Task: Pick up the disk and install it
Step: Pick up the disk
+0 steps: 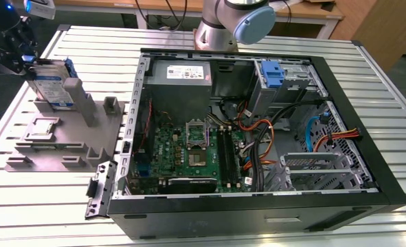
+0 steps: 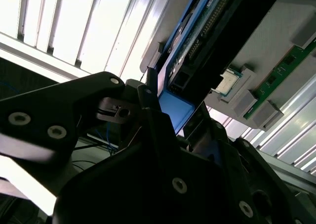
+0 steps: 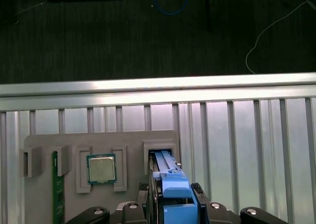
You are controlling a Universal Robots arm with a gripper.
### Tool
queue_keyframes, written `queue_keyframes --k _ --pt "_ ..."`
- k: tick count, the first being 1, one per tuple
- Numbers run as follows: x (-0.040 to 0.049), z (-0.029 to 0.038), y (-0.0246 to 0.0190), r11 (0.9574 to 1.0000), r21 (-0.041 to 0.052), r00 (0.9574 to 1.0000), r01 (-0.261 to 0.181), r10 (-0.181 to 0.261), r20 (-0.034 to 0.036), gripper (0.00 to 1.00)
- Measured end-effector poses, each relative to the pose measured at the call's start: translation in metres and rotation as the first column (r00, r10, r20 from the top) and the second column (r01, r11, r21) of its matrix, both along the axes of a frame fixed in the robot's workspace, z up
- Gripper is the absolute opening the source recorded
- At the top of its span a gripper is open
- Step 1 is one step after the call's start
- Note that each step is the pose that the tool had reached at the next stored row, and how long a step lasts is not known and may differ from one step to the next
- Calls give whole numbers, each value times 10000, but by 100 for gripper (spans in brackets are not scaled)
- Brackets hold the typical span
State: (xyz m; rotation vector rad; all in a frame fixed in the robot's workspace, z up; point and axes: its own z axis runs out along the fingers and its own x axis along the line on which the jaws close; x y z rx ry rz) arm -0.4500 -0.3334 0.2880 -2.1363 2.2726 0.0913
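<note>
On the slatted metal table a grey holding fixture lies near the edge at the exterior view's left, just beside an open computer case that takes up the table's middle and the exterior view's right. The disk stands upright on its narrow edge in a slot at the fixture's far end, label facing outward, with its blue carrier running along its sides. The gripper is at the disk's upper end. In both wrist views its fingers press against the two opposite faces of the blue carrier, pinching the disk while its lower part sits in the fixture's slot. Beside that slot, a square processor chip lies flat in its own recess of the fixture, and a green memory stick stands in a narrow groove farther along; the second wrist view shows the same chip and stick next to the disk. Inside the case, a grey power supply sits in the far corner nearest the fixture. A green motherboard lies below it, and a second blue carrier stands in the bay by the far wall. The arm's base rises at the table's far edge behind the case.
</note>
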Motion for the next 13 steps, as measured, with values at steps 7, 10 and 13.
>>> queue_keyframes --k 7,10,13 --pt "0 1 0 10000 -2 10000 -1 1 -1 37" --pt "0 0 0 10000 -2 10000 -1 1 -1 37" --pt "0 0 0 10000 -3 10000 0 0 0 37"
